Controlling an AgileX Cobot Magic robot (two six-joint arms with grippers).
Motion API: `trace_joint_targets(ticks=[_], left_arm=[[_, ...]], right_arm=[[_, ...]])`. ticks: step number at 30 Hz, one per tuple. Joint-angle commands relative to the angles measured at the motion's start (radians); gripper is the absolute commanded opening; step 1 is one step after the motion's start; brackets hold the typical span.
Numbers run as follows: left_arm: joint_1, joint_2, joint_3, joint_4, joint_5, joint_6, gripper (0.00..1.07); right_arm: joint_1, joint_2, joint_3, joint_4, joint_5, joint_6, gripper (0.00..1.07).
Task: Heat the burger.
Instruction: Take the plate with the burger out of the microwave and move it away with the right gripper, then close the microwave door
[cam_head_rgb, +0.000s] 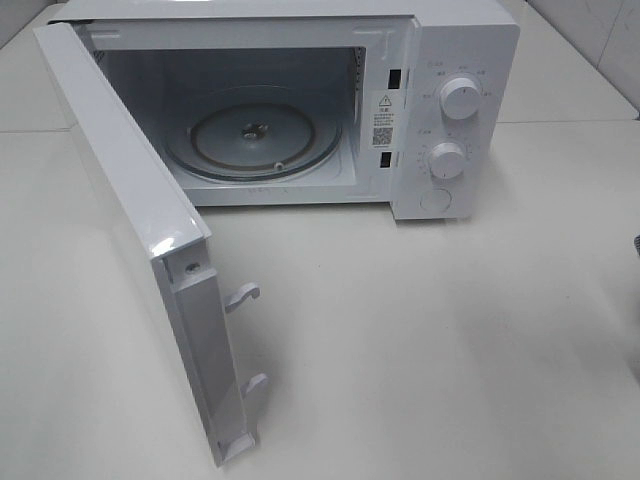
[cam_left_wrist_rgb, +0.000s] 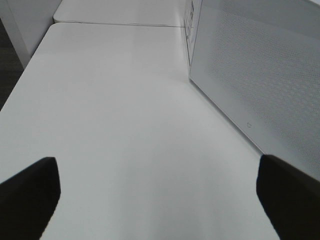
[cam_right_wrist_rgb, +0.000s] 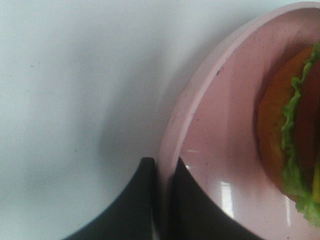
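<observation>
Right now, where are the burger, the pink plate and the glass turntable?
burger (cam_right_wrist_rgb: 292, 145): right wrist view, on its green lettuce edge.
pink plate (cam_right_wrist_rgb: 220, 115): right wrist view, on the bare inner surface beside the rim.
glass turntable (cam_head_rgb: 252, 140): exterior high view, on the tray inside the open microwave.

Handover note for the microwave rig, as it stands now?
Left end effector: open, empty, over bare table beside the outer face of the open microwave door.
Right end effector: fingers closed on the rim of the pink plate; the burger sits on that plate. Plate and burger are outside the exterior high view.
Done: microwave door is swung open; turntable is empty.
Left: carry plate with burger onto the turntable, release, shut door, set the dials.
</observation>
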Motion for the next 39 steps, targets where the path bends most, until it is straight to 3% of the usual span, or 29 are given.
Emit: trace_joint_targets(ticks=[1,10,12,14,15,16,17,23,32,37,39], left_arm=[[0.002,-0.017,-0.001,-0.001,0.003,0.0,1.0],[0.002,-0.017,-0.001,-0.001,0.003,0.0,1.0],[0.002,-0.017,-0.001,-0.001,0.003,0.0,1.0],[0.002,-0.017,-0.001,-0.001,0.003,0.0,1.0],[0.002,-0.017,-0.001,-0.001,0.003,0.0,1.0],[0.002,-0.017,-0.001,-0.001,0.003,0.0,1.0],[0.002,-0.017,-0.001,-0.001,0.003,0.0,1.0],[0.002,-0.017,-0.001,-0.001,0.003,0.0,1.0],[0.002,-0.017,-0.001,-0.001,0.003,0.0,1.0],[0.002,-0.017,-0.001,-0.001,0.003,0.0,1.0],[0.002,-0.017,-0.001,-0.001,0.003,0.0,1.0]], right_arm=[[-0.014,0.008,-0.009,-0.048,0.007,0.016,0.04],[-0.014,0.01,-0.009,-0.033,-0.02,0.016,0.12],[-0.014,0.01,-0.009,-0.017,-0.02,0.012,0.23],[-0.014,0.01,-0.009,-0.017,-0.02,0.012,0.26],[-0.014,0.01,-0.009,-0.014,-0.02,0.012,0.35],[-0.014,0.01,-0.009,-0.014,-0.02,0.012,0.35],[-0.014,0.01,-0.009,-0.011,-0.025,0.012,0.43],[-0.014,0.01,-0.009,0.032,-0.048,0.012,0.61],[-0.014,-0.03,-0.035,0.13,-0.063,-0.012,0.65],[-0.014,-0.088,-0.042,0.296,-0.069,-0.136,0.65],[-0.014,-0.132,-0.044,0.438,-0.057,-0.279,0.65]])
